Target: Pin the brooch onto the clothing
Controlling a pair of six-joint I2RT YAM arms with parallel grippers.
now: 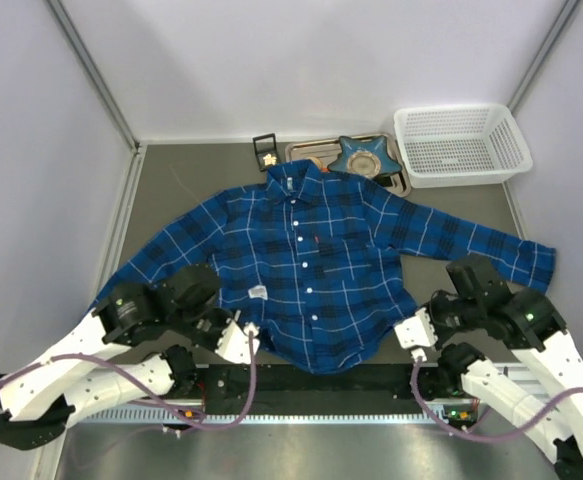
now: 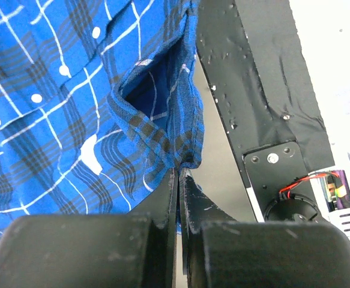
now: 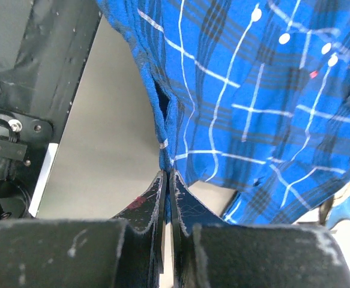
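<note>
The clothing (image 1: 316, 262), a blue and navy plaid shirt, lies spread flat on the table with its collar at the far side. The brooch (image 1: 267, 157), a tiny pale gold ornament, sits in a small black holder beyond the collar. My left gripper (image 1: 251, 333) is at the shirt's lower left hem; in the left wrist view this gripper (image 2: 179, 171) is shut on a fold of the clothing (image 2: 162, 114). My right gripper (image 1: 412, 336) is at the lower right hem; the right wrist view shows it (image 3: 167, 174) shut on the edge of the clothing (image 3: 241, 90).
A metal tray (image 1: 396, 180) at the back holds a blue star-shaped dish (image 1: 364, 157). A white mesh basket (image 1: 461, 145) stands at the back right. A black strip (image 1: 311, 381) runs along the near edge between the arm bases. White walls enclose the table.
</note>
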